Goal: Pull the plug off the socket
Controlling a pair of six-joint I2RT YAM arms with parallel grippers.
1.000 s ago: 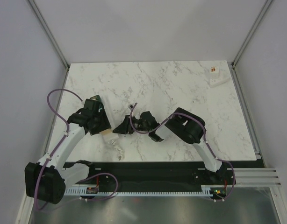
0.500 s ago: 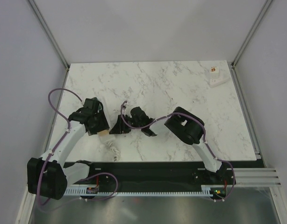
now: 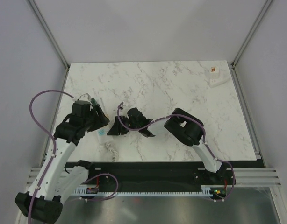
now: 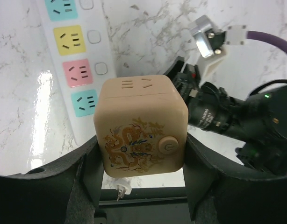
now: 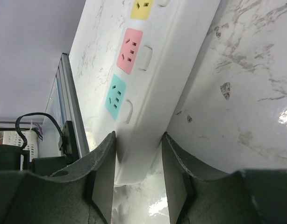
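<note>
One plug [image 4: 141, 112] sits clamped in left end effector [image 4: 142, 156], off socket [image 4: 74, 44].

Plug [image 4: 141, 126]: beige plastic cube, smooth, matt, with a printed dragon motif on its front face. Socket strip [image 5: 153, 70]: white glossy plastic with pastel insets. Counter [image 4: 22, 116]: white veined marble look, polished, throwing glare. Left end effector [image 4: 142, 179]: matt black plastic. Bracket [image 4: 206, 39], upper right of the left wrist view: bright bare metal.
</note>
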